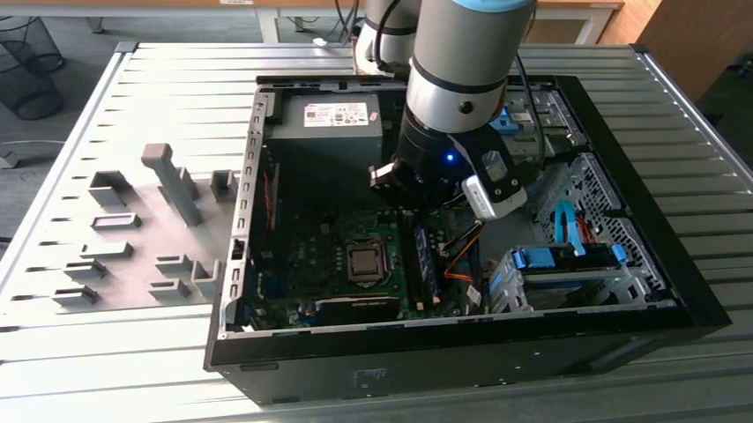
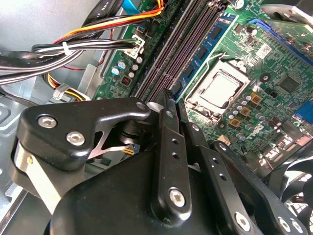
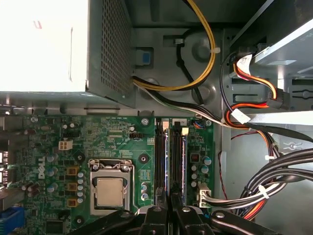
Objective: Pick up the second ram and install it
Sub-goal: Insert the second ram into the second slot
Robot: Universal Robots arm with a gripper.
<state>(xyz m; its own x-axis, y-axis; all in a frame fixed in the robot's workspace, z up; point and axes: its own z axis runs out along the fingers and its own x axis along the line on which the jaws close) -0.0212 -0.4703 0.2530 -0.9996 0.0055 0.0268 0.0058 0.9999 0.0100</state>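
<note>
My gripper point(image 1: 406, 204) hangs inside the open computer case point(image 1: 659, 291), just above the memory slots point(image 1: 424, 269) on the green motherboard point(image 1: 317, 256). In both wrist views the black fingers point(image 2: 165, 122) sit pressed close together, and they hold something thin between them. The gripper point(image 3: 170, 211) is lined up with the slots point(image 3: 170, 156). A blue-green ram stick with dark chips point(image 2: 198, 56) stands on edge in the slots beyond the gripper point(image 2: 171, 98). I cannot tell whether it is the second ram.
Grey holder blocks point(image 1: 153, 220) stand on the slatted table at the exterior view's left, with no sticks in them. Cable bundles point(image 3: 274, 176) run beside the slots. The processor socket point(image 3: 108, 188), power supply point(image 1: 330, 119) and blue drive cage point(image 1: 570, 264) surround the work area.
</note>
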